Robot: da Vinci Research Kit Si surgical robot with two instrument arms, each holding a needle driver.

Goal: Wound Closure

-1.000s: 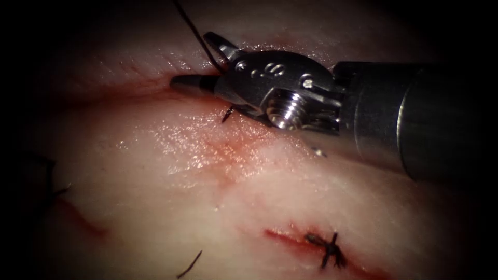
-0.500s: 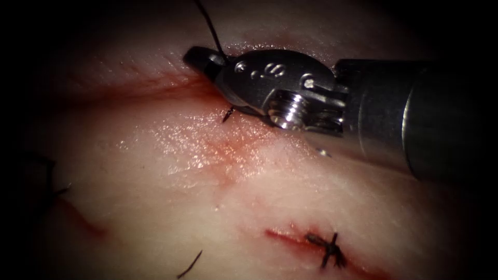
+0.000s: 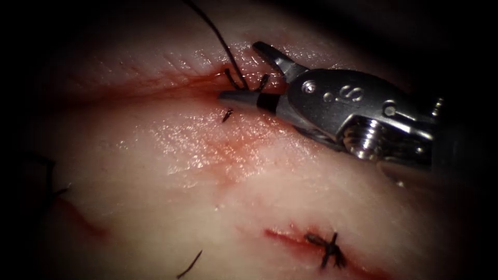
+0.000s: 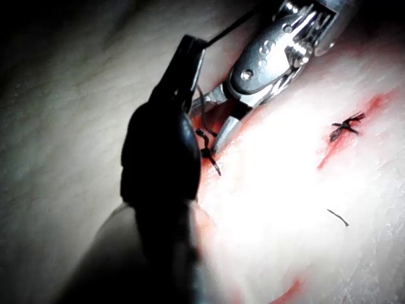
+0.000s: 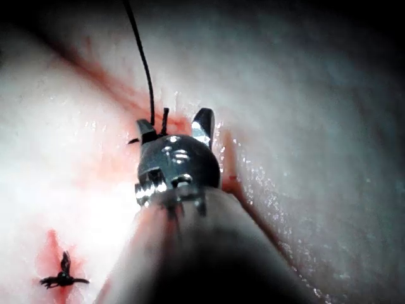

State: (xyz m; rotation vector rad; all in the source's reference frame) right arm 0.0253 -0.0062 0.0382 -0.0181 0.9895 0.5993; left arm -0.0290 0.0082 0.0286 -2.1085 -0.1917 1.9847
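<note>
Wound closure on the tissue [image 3: 171,171], endoscope view from above and in front. The right arm's tool [image 3: 241,71] enters from the tissue's right side, and its jaws stand wide apart and hold nothing. Its lower jaw lies low against the surface at the right end of the upper cut [image 3: 145,88], and its upper jaw is raised clear. The left arm's tool [image 4: 193,45], seen in its own wrist view as a dark outline, has its jaws closed on the thread [image 3: 215,33], which leaves the tip as a straight strand. Red fluid [image 3: 228,148] stains the surface just below the cut. The thread descends to a knot [image 3: 238,84] seated on the cut. The long strand stands at the mouth of the right tool's jaws, just beyond the upper tip, and a short stub of the knot lies between them. The likely hazards are these: jaws closing too near the knot would leave tails too short or divide the knot itself, the low-lying jaw could nick the tissue, and traction on the taut strand could drag the knot through the wound edge. A finished stitch [image 3: 329,249] closes a second cut toward the tissue's near right corner. One cut end of thread [image 3: 189,264] lies loose at the near edge, and a short tail of the knot lies just below the lower jaw.
</note>
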